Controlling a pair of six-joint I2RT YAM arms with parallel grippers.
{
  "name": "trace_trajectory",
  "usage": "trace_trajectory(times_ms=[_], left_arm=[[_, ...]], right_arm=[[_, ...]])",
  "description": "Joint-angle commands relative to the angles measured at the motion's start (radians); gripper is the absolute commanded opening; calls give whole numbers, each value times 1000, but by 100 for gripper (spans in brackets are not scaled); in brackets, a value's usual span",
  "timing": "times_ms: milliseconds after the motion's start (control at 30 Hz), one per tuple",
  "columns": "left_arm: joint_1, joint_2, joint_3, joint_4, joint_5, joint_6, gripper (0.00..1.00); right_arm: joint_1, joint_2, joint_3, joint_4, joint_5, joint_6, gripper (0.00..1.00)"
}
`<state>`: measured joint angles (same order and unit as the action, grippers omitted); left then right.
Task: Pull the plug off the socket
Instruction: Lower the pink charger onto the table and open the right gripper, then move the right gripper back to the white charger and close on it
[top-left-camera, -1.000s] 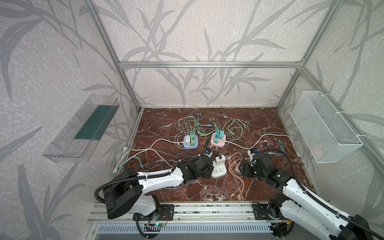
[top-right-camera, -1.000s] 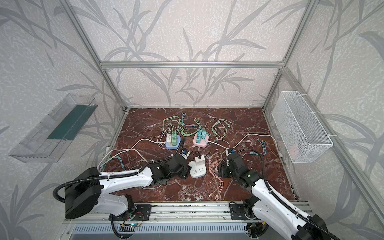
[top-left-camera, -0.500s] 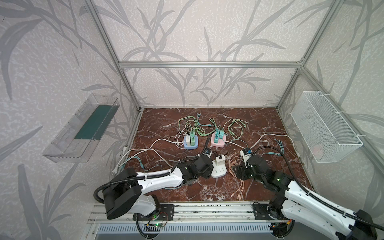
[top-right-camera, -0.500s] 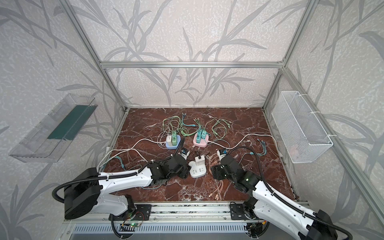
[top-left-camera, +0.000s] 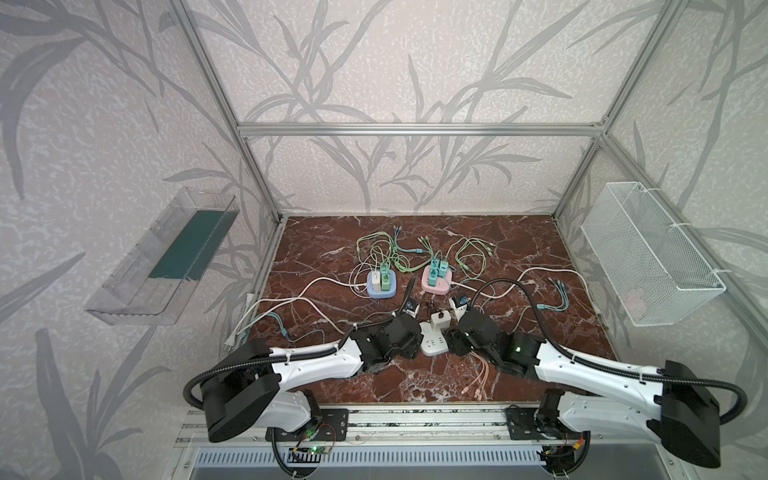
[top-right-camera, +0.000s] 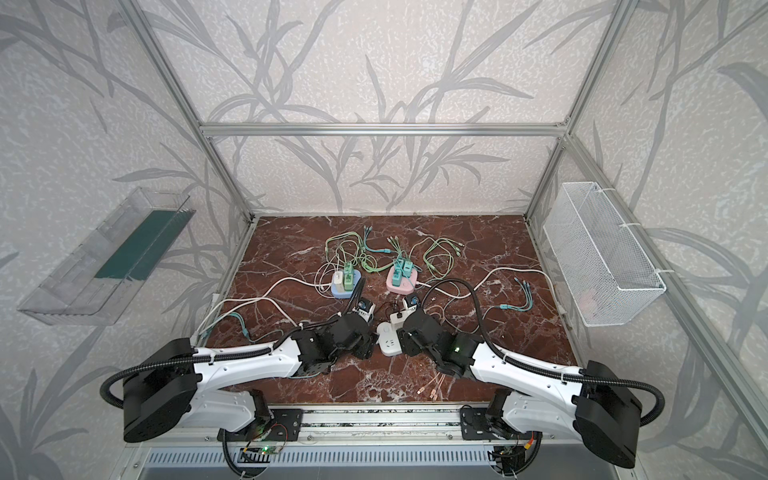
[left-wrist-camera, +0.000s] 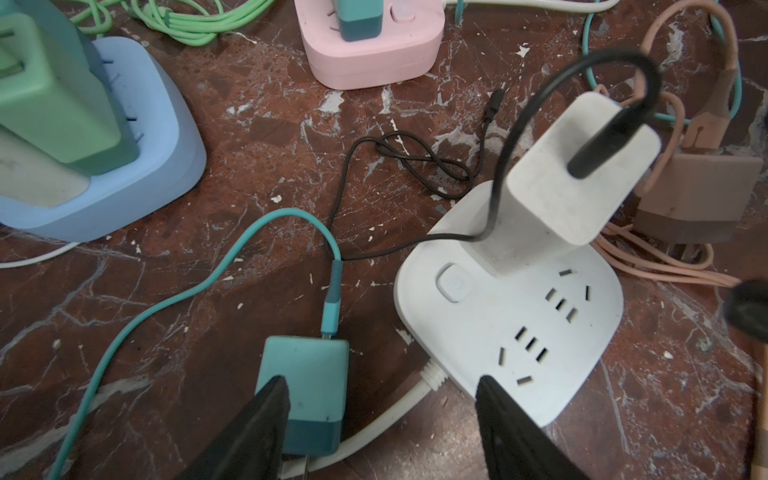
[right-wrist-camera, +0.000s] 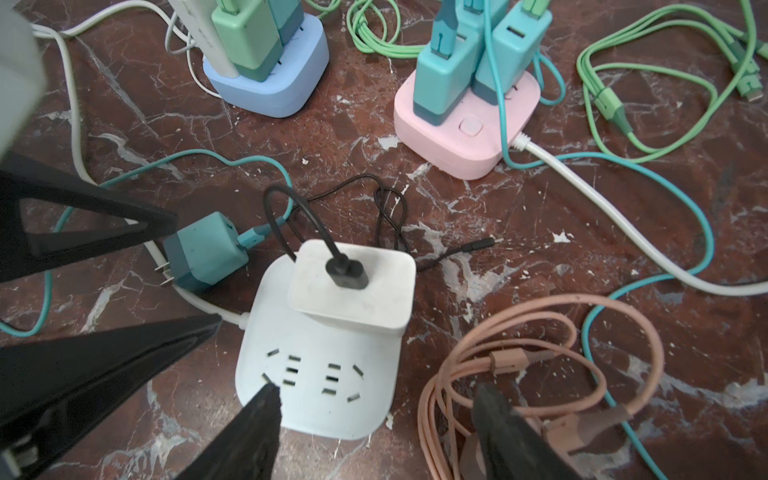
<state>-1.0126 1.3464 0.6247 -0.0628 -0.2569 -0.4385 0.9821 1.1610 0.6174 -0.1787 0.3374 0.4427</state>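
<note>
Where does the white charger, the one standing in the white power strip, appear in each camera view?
In a top view: white charger low centre, upright on the white power strip.
In a top view: charger low centre again.
Left wrist view: charger upright on that strip.
Right wrist view: charger near the picture's middle, seen end-on.
Shared landmark: pink power strip, just beyond it everywhere.

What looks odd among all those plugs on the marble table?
The teal square charger lies tipped on its side, prongs bare, beside the white square power strip, whereas the white charger block stands plugged upright in it.
</note>
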Motion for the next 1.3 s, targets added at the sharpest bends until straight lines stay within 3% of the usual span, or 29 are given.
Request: trace_trajectory(times_ms=[0,500,767,1133,1267], left_arm=[[-3,-29,-16,20,-37,-18,73],[-3,-30,-24,23,-30,-22,74],[-3,3,3,39,-6,-18,75],[-1,64,40,28,15,-14,75],[0,75,46,32,7,-19,75]], right_arm=[[9,58,46,24,50,-3,74],[11,251,134,22,41,1,73],[7,308,150,32,36,5,67],[-12,337,167,48,25,13,66],[-23,344,164,51,16,11,60]])
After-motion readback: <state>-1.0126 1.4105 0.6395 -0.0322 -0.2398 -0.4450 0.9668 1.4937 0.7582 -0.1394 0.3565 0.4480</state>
